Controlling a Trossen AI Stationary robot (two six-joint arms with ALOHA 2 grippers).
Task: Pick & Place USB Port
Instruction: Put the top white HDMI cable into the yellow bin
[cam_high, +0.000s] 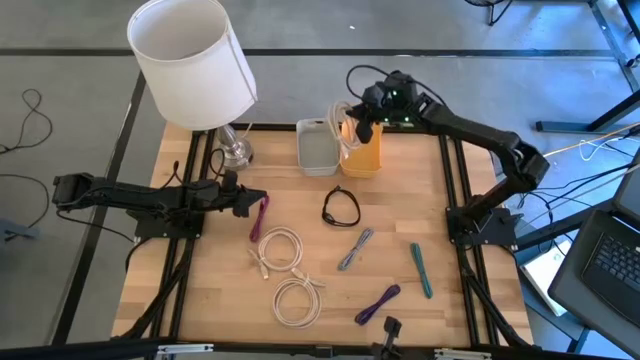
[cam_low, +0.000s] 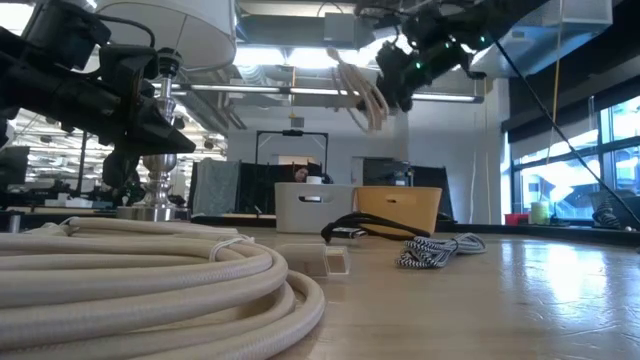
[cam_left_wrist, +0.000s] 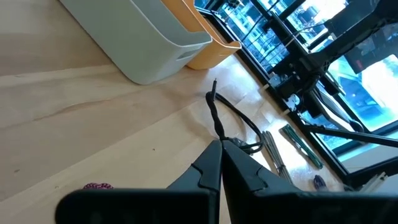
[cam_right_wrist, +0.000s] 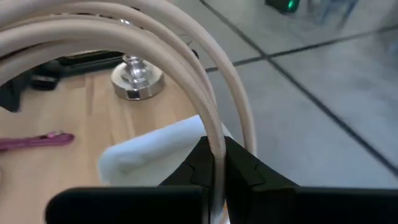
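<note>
Far left of the table: left gripper hangs low over the wood, fingers pressed together on nothing, its tip just beside the upper end of a magenta cable. Behind it stands a lamp, white shade over a silver base.

Left of centre, near edge: two coiled cream cables, one above the other, close together. The low view is half filled by one of these coils.

Centre back: a white bin and, touching its right side, a yellow bin. In front of them a black cable lies in a loose loop, apart from both bins.

Centre back, above the bins: right gripper is raised, clamped on a cream cable whose loops dangle below the fingers. From above it sits about over the seam between the two bins; which bin it hangs over I cannot tell. The right wrist view shows the strands arching past the closed fingers, white bin beneath.

Right of centre, on the wood: a grey braided cable, then a purple cable nearer the front edge, with a small black item just beside it, kind unclear.

Farthest right: a green cable, lying straight, well apart from the bins.
</note>
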